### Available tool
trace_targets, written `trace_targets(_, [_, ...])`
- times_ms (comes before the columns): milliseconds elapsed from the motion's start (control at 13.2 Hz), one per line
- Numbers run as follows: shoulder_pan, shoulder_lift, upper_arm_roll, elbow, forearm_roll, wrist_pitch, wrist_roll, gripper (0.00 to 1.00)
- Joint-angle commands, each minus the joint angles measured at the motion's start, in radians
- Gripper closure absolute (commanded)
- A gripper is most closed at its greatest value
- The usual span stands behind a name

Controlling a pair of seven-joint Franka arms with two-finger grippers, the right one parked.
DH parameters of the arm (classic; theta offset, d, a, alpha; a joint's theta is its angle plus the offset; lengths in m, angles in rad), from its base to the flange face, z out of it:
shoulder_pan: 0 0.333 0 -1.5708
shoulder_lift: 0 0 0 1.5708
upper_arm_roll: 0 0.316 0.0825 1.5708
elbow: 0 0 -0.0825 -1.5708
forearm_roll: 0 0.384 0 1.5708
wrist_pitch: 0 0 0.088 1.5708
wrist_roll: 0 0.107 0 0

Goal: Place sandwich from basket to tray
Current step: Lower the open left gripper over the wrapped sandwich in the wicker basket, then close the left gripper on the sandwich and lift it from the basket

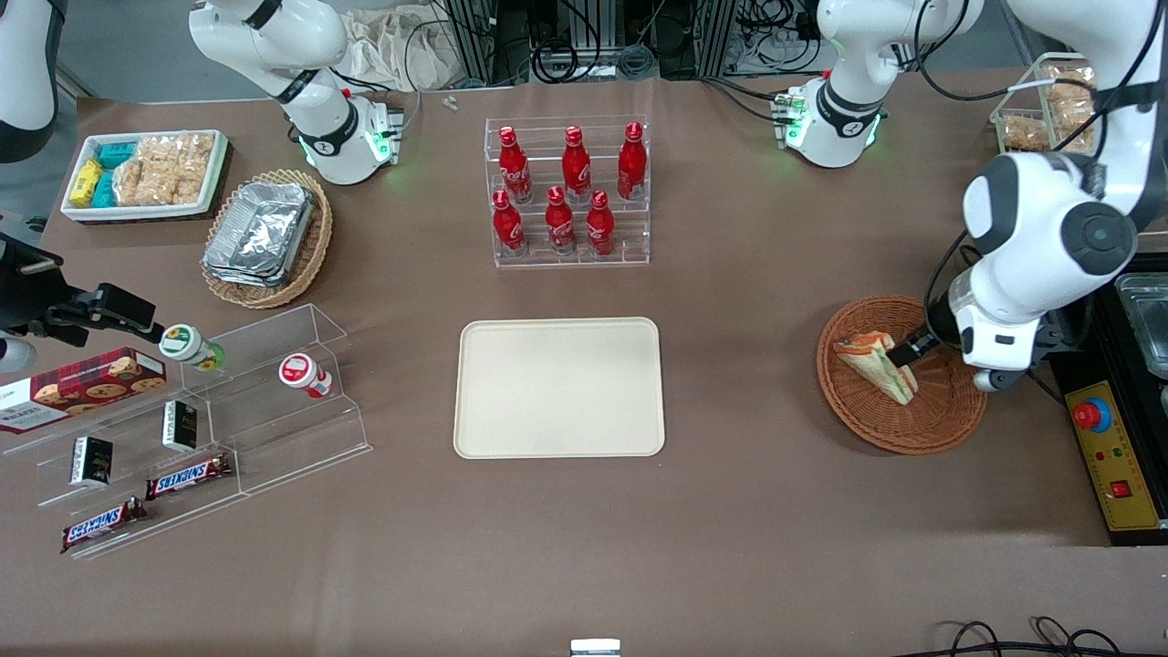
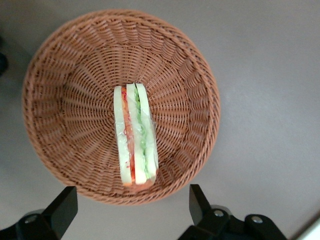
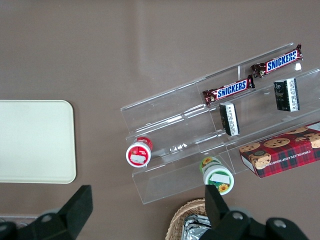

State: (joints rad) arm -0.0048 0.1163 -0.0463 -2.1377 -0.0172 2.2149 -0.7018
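Presently the gripper is hovering open over the basket, its fingers straddling the line of the sandwich, whose long axis is running straight away from the claw.

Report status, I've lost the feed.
Gripper open, over basket. Sandwich in basket, not gripped. Tray bare, nothing between.

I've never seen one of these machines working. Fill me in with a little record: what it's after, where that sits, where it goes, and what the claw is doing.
target: sandwich, standing on edge
where it sits: in the round basket
destination: beige tray, toward the table's middle, nothing on it
claw: gripper over the basket, fingers open, not gripping the sandwich
task progress: sandwich not yet lifted
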Motion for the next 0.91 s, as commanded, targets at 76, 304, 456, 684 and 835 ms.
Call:
trace_targets(76, [0.003,0.083,0.005,-0.048,0.014,0.136,-0.079,0.01])
trace_targets(304, [0.005,0.123,0.005,-0.063,0.014,0.202,-0.087,0.01])
trace_targets(456, [0.005,0.140,0.005,-0.086,0.014,0.242,-0.097,0.01])
trace_targets(684, [0.005,0.158,0.006,-0.103,0.028,0.261,-0.097,0.11])
trace_targets(835, [0.005,0.161,0.006,-0.100,0.043,0.261,-0.117,0.49])
